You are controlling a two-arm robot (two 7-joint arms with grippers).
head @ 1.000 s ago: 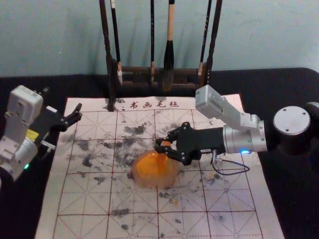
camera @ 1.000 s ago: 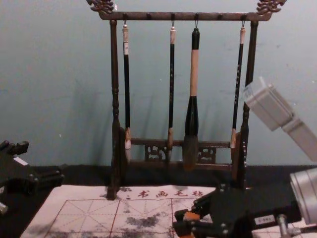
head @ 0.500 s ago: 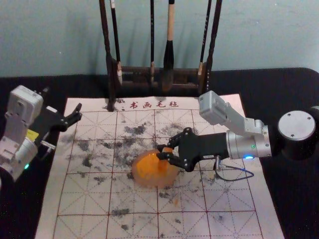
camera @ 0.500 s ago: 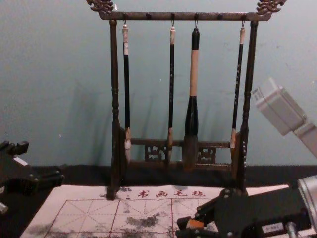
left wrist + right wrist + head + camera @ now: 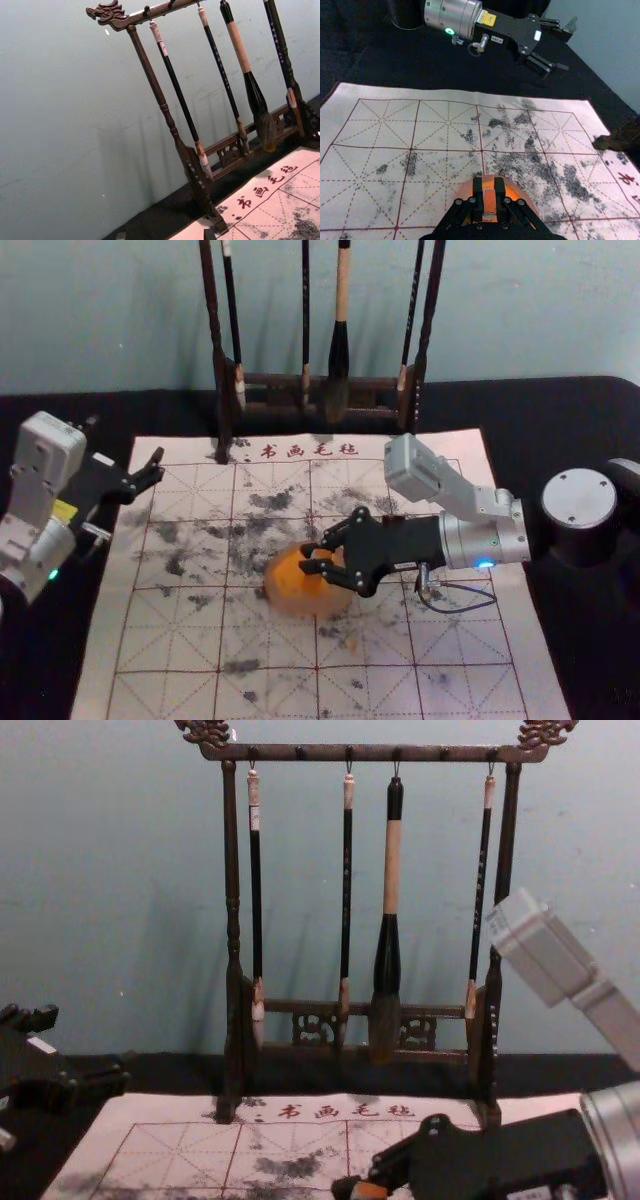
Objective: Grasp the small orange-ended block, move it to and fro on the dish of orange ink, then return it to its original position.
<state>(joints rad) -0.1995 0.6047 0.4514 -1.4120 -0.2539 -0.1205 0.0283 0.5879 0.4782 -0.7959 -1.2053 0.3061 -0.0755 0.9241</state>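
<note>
The small rectangular block with the orange end (image 5: pixel 489 202) is between the closed fingers of the right pincer (image 5: pixel 489 187), over the round translucent dish of orange ink (image 5: pixel 283 598); its longer visible side runs along the fingers in the right wrist view, while the right arm reaches in from the robot's right; whether its underside touches the ink, one cannot tell. The right arm is plainly the nearer; the step in hand looks like the rubbing, and the next stroke calls for a level sweep within the rim, since straying sideways could drag or tip the dish. The left pincer (image 5: pixel 88 1045) is parked beyond the mat's left edge, its fingers wide apart. Beneath the dish lies a white calligraphy mat with red grid lines (image 5: pixel 180 640), smudged grey, on a black-covered desk (image 5: pixel 40 670); behind stands a dark carved wooden rack (image 5: pixel 232 920) hung with brushes, before a blue-grey wall (image 5: pixel 120 870).
</note>
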